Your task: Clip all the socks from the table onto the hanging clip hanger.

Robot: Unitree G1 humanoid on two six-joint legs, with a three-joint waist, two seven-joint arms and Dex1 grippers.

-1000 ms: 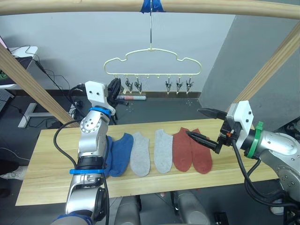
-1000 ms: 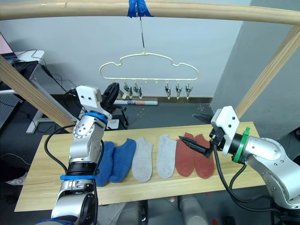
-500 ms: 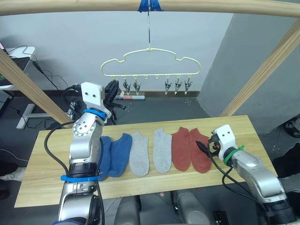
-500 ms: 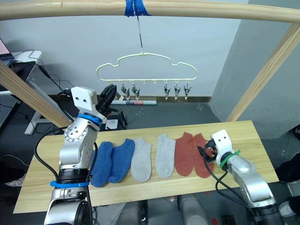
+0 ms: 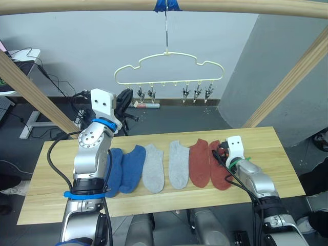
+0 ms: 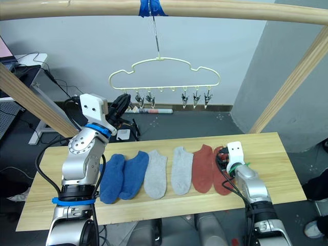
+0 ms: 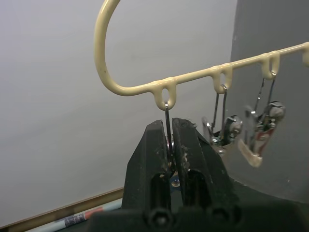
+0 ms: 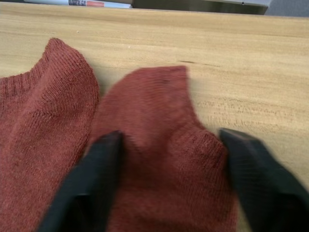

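Observation:
Six socks lie in a row on the wooden table (image 5: 266, 148): two blue (image 5: 125, 169), two light grey (image 5: 152, 168) and two brick red (image 5: 199, 163). My right gripper (image 8: 174, 183) is down on the table, open, one finger on each side of the cuff end of the rightmost red sock (image 8: 159, 121). The pale-yellow clip hanger (image 5: 166, 72) hangs from the pole above. At the hanger's left end my left gripper (image 7: 169, 128) is raised and shut on the leftmost clip's wire (image 7: 166, 113). Several more metal clips (image 5: 197, 92) hang free.
A thick wooden pole (image 5: 77, 6) spans the top, with blue tape (image 5: 166, 5) where the hook hangs. Slanted wooden posts stand at the left (image 5: 31, 89) and right (image 5: 289, 77). A desk with cables (image 5: 20, 56) is at the back left.
My right arm has swung down and inward, and its open gripper has dropped from above the table to the rightmost red sock's cuff. The left gripper stays at the hanger.

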